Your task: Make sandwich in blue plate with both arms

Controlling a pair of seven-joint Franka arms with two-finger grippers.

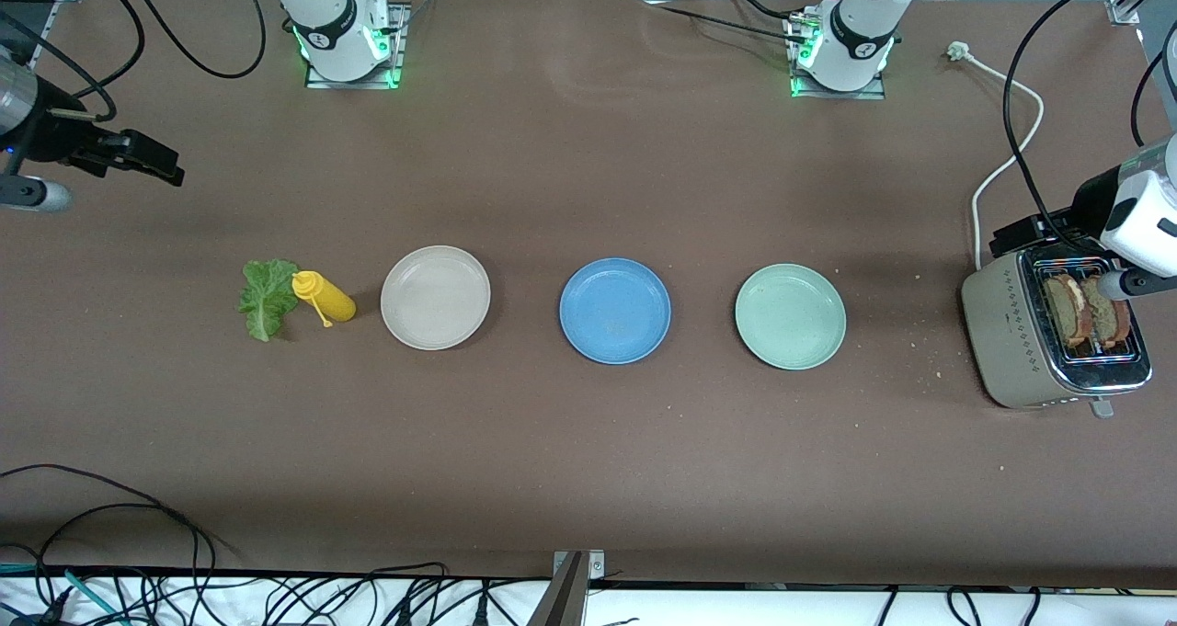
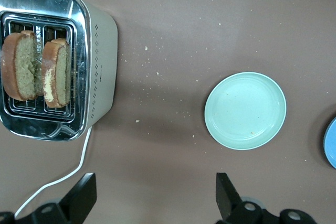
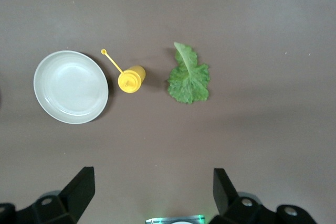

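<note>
The blue plate (image 1: 614,311) lies bare at mid-table; only its rim (image 2: 332,142) shows in the left wrist view. No sandwich is in view. Two brown toast slices (image 1: 1067,309) (image 2: 18,66) stand in the toaster (image 1: 1021,332) (image 2: 100,72) at the left arm's end. A green lettuce leaf (image 1: 267,297) (image 3: 189,77) lies flat toward the right arm's end. My left gripper (image 1: 1030,231) (image 2: 156,198) hangs open and empty over the table beside the toaster. My right gripper (image 1: 147,159) (image 3: 152,192) hangs open and empty over the table at the right arm's end.
A yellow squeeze bottle (image 1: 324,297) (image 3: 131,78) lies beside the lettuce. A beige plate (image 1: 435,297) (image 3: 71,86) and a pale green plate (image 1: 790,315) (image 2: 245,110) flank the blue one. The toaster's white cord (image 1: 998,171) runs toward the bases. Crumbs dot the table near the toaster.
</note>
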